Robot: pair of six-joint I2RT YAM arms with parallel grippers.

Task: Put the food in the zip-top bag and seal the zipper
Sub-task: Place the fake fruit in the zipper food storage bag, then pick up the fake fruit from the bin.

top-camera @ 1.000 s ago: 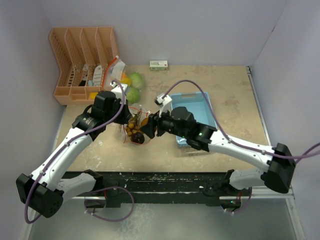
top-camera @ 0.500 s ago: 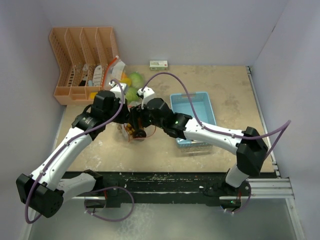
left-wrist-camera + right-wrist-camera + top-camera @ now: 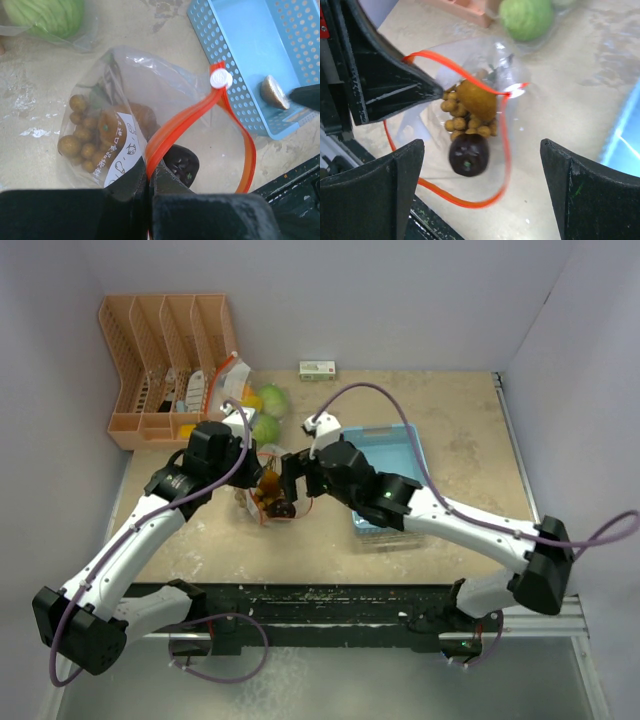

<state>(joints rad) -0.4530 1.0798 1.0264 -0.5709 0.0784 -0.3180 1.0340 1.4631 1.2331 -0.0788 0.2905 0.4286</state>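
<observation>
The clear zip-top bag (image 3: 125, 85) lies on the table with its orange-red zipper (image 3: 185, 120) gaping in a loop. My left gripper (image 3: 150, 170) is shut on the zipper's edge and holds the mouth up. Inside the bag are a bunch of small brown balls (image 3: 460, 122), a yellow-orange fruit (image 3: 476, 99) and a dark brown lump (image 3: 468, 154) near the mouth. Just over that mouth my right gripper (image 3: 481, 144) hangs open and holds nothing. A beige round slice (image 3: 274, 92) rests in the blue tray (image 3: 240, 30). A green leafy ball (image 3: 266, 428) lies behind the bag.
An orange file organiser (image 3: 160, 350) stands at the back left. A small box (image 3: 318, 370) sits by the back wall. The blue tray (image 3: 400, 455) is right of the bag, under my right arm. Walls close in on both sides.
My right gripper carried the yellow-orange fruit left to the bag's mouth, opened wide and let it go. The fruit now lies inside. The left gripper kept its hold.
</observation>
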